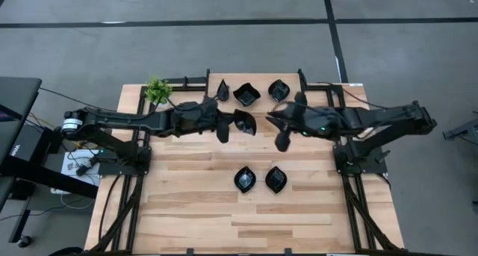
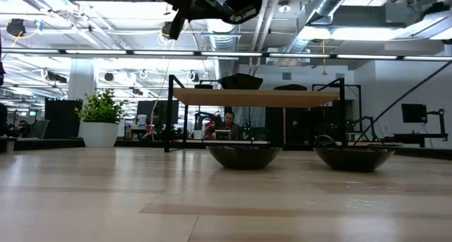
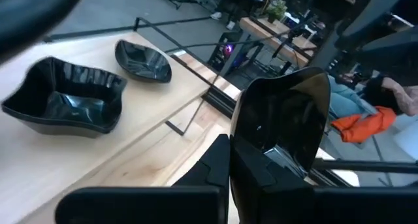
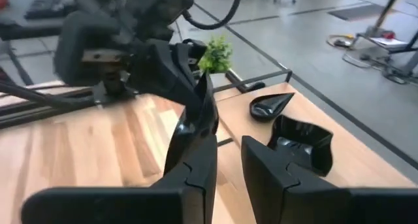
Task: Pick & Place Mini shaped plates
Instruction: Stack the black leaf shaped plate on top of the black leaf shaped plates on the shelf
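Glossy black mini shaped plates: three along table's far edge — teardrop [image 1: 222, 89], wavy square [image 1: 246, 95], leaf oval [image 1: 278, 89]. Two [image 1: 245, 179] [image 1: 275, 179] side by side mid-table, upright. One [image 1: 243, 125] held aloft, tilted.
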Controlling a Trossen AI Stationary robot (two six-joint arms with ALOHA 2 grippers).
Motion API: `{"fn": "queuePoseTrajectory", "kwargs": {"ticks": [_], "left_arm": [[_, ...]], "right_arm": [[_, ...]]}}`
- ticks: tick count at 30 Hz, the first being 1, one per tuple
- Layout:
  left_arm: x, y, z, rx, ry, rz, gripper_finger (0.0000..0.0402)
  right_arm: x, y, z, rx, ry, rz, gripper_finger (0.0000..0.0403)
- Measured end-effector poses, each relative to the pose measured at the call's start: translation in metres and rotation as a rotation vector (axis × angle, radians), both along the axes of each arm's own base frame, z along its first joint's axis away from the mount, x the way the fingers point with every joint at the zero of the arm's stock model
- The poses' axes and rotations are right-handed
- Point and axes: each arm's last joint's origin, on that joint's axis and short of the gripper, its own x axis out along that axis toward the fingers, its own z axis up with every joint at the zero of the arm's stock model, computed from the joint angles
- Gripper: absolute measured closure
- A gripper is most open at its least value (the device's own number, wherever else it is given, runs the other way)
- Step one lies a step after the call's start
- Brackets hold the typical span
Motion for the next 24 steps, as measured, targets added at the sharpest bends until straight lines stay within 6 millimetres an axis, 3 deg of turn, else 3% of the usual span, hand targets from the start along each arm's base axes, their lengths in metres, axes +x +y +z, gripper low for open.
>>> {"fn": "queuePoseTrajectory", "kwargs": {"ticks": [6,12,18,24], "left_arm": [[0.000,0.001,0.000,0.030,0.007,0.016,0.0396],[0.000,0.002,0.000,0.050,0.016,0.016,0.0396],[-0.001,0.004,0.000,0.072,0.024,0.020,0.0396],[-0.001,0.004,0.000,0.079,0.027,0.019,0.0396]], "right_arm": [[0.028,-0.004,0.020,-0.010,0.107,-0.026,0.0332],[0.049,-0.004,0.031,0.007,0.203,-0.048,0.0287],[0.072,-0.002,0.036,-0.007,0.281,-0.054,0.0247],[0.090,-0.009,0.033,-0.033,0.403,-0.109,0.0249]]}}
